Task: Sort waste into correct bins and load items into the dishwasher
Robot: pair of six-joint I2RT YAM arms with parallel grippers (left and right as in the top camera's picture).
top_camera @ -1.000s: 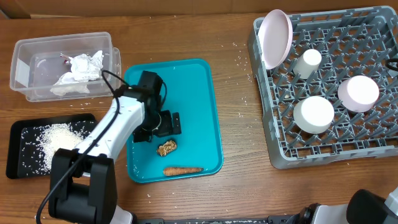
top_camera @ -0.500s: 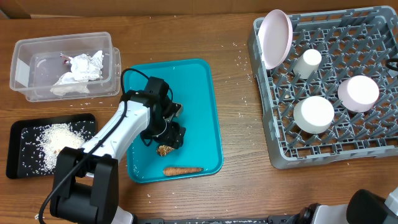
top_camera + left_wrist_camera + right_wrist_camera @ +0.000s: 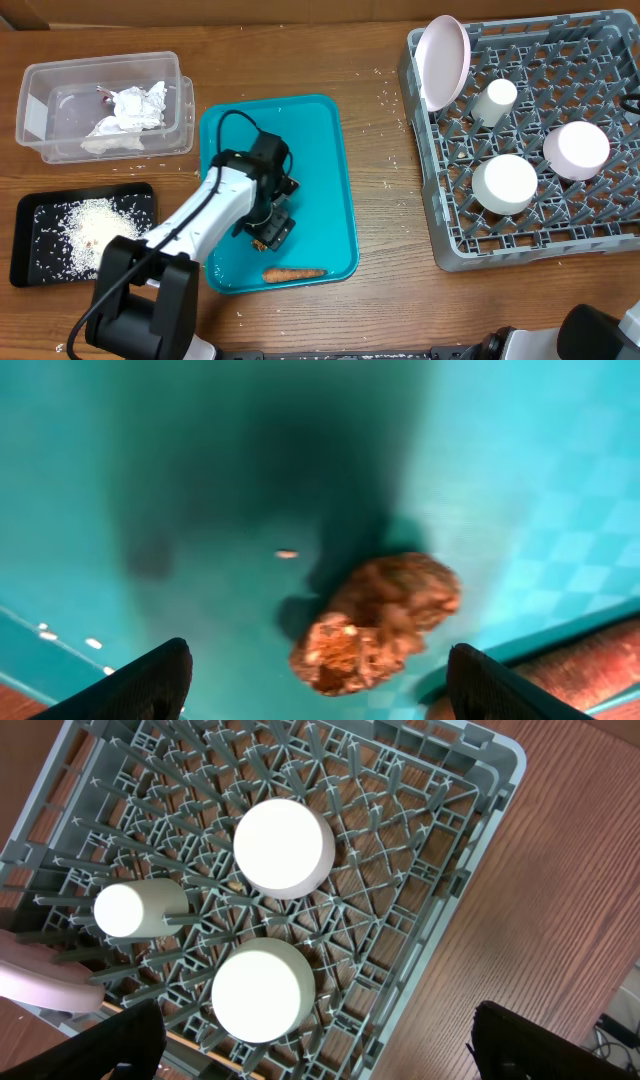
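My left gripper (image 3: 273, 228) hangs low over the teal tray (image 3: 320, 150), right above the small brown lump (image 3: 259, 242). In the left wrist view the lump (image 3: 375, 622) lies between my open fingertips (image 3: 150, 685), untouched, and the left gripper (image 3: 320, 695) is empty. The orange carrot-like stick (image 3: 294, 272) lies near the tray's front edge. The clear tub (image 3: 40, 120) holds crumpled white tissue (image 3: 125, 115). The black tray (image 3: 30, 260) holds rice (image 3: 90, 222). My right gripper (image 3: 320, 1055) is open and empty above the grey dish rack (image 3: 470, 850).
The rack (image 3: 440, 240) at the right holds a pink plate (image 3: 443, 60) on edge, a white cup (image 3: 493, 101) and two upturned bowls (image 3: 505, 184). Loose rice grains (image 3: 385, 95) dot the wooden table between the teal tray and the rack.
My left gripper has turned and come down slightly over the brown lump. Nothing else has moved.
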